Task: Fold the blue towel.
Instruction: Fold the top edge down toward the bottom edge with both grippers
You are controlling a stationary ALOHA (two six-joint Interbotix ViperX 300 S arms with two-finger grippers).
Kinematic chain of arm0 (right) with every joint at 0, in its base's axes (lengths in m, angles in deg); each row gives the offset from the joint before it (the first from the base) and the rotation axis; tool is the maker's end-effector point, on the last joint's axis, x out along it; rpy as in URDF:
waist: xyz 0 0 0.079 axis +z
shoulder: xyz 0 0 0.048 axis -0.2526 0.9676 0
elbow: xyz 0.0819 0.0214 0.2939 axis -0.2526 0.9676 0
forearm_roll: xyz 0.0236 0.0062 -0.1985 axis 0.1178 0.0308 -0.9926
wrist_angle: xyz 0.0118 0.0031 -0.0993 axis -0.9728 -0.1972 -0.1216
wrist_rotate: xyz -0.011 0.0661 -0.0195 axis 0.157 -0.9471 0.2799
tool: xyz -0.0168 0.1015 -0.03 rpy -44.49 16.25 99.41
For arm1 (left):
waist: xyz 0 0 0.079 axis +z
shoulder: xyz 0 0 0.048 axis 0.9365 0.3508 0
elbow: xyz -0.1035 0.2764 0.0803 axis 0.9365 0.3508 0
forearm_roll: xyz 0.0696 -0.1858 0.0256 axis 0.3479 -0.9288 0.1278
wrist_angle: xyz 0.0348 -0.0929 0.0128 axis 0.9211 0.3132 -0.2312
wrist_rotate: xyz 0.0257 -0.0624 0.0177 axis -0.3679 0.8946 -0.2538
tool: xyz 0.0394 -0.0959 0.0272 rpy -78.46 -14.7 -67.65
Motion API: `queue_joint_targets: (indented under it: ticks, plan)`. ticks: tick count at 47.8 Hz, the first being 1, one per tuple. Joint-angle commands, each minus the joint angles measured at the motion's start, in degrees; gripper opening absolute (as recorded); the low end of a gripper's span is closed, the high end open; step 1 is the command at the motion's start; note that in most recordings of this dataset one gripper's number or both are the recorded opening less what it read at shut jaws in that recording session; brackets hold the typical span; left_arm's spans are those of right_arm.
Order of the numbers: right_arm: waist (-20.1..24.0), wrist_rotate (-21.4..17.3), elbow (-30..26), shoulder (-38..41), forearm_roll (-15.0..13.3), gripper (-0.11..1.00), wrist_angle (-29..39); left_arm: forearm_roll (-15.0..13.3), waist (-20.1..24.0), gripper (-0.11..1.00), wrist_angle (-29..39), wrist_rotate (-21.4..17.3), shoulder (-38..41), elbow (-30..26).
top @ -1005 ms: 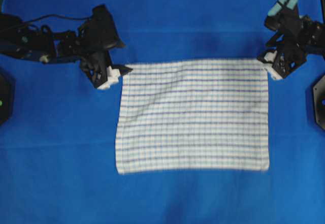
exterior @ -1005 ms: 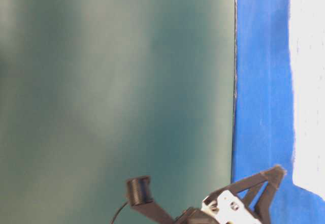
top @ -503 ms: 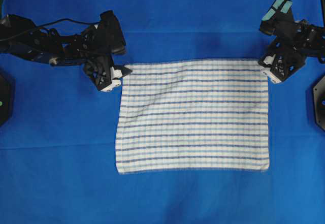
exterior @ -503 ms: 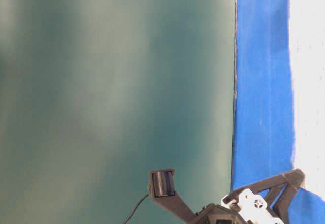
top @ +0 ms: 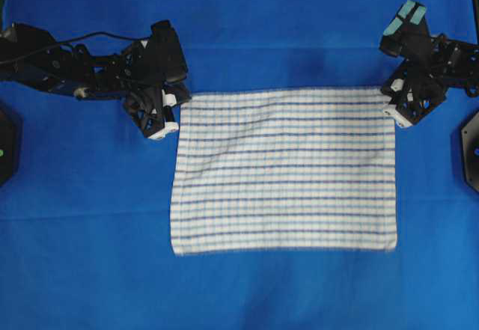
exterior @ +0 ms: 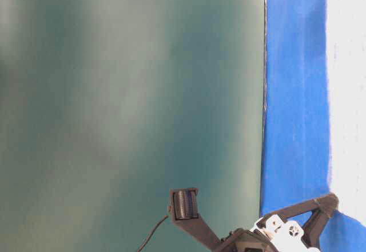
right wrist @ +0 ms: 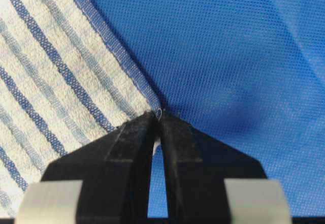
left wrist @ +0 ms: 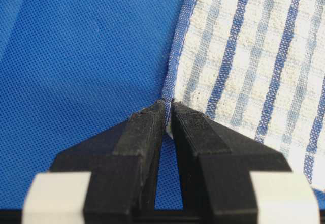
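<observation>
The blue-striped white towel [top: 284, 170] lies flat and fully spread at the middle of the bench, on the plain bright-blue cloth [top: 82, 255]; long edges run 9 to 3 o'clock. Left gripper [top: 174, 107] sits at the towel's 10 o'clock corner, jaws pinched together on that corner; right gripper [top: 391, 104] sits at the 2 o'clock corner, jaws likewise clamped on the corner's hem.

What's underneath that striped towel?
The bright-blue cloth shows all around the blue-striped white towel and appears to continue beneath it. Whatever else lies under the towel is covered.
</observation>
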Motion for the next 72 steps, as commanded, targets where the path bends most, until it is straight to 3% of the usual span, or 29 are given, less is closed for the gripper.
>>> queue_joint_targets:
  ticks: [1,25,40,51,64,72]
  plan:
    - [0.2,0.1,-0.5,-0.4,0.4,0.06,-0.2,-0.2,-0.4,0.05,0.4,-0.2,-0.6,-0.4]
    - [0.2,-0.8,-0.3,-11.1,0.5,0.06,2.1,0.0,1.4,0.05,4.0,-1.4,-4.7,-3.0]
    - [1.8,-2.4,0.4,-13.9,0.6,0.06,3.3,0.0,-1.1,0.05,6.1,-0.9,-6.9,-2.6]
    - [8.4,-4.6,0.8,-17.3,2.1,0.06,4.5,0.0,-6.6,0.05,9.3,-0.2,-8.1,-2.5]
    - [21.4,-11.9,2.1,-22.4,2.5,0.06,6.1,-0.2,-14.2,0.05,10.7,0.3,-9.5,-1.8]
    - [29.7,-16.4,2.5,-24.1,2.5,0.06,6.9,-0.2,-19.5,0.05,10.7,2.5,-9.8,-2.2]
